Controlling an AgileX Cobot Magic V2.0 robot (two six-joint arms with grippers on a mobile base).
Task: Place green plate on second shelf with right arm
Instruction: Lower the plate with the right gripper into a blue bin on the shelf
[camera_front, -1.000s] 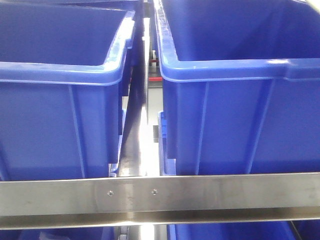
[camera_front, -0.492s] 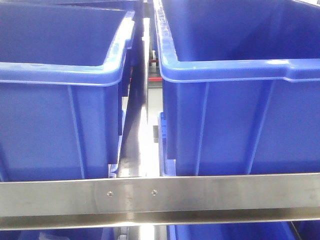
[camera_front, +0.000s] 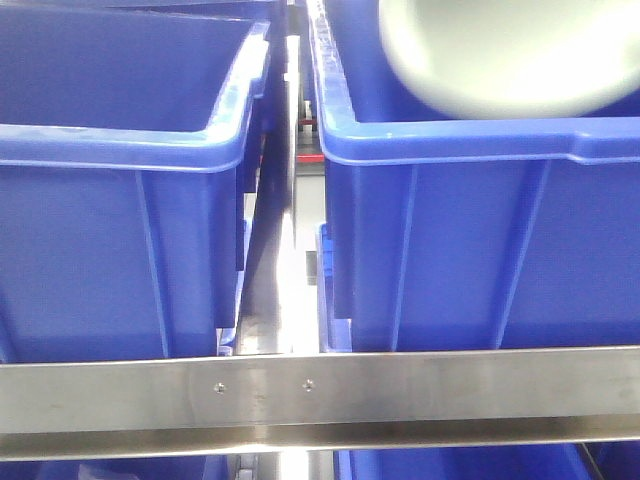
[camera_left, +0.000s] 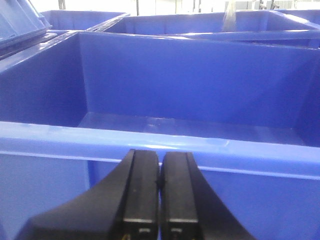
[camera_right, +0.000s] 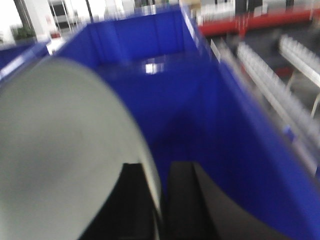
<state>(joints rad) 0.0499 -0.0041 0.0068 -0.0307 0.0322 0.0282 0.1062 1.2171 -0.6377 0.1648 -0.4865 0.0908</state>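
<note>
The pale green plate (camera_front: 500, 55) hangs blurred over the right blue bin (camera_front: 450, 250) at the top right of the front view. In the right wrist view the green plate (camera_right: 60, 150) fills the left side, held on edge above the bin's inside. My right gripper (camera_right: 156, 172) is shut on the plate's rim, one finger on each face. My left gripper (camera_left: 160, 162) is shut and empty, just in front of the near rim of the left blue bin (camera_left: 165, 145). Neither gripper shows in the front view.
A second blue bin (camera_front: 120, 200) stands at the left, with a narrow gap and a steel upright (camera_front: 285, 200) between the bins. A steel shelf rail (camera_front: 320, 395) runs across the front below them. More blue bins (camera_left: 200, 22) stand behind.
The plate has come into the front view at the top right, over the right bin; it was not in view before. The bins and rail have not moved.
</note>
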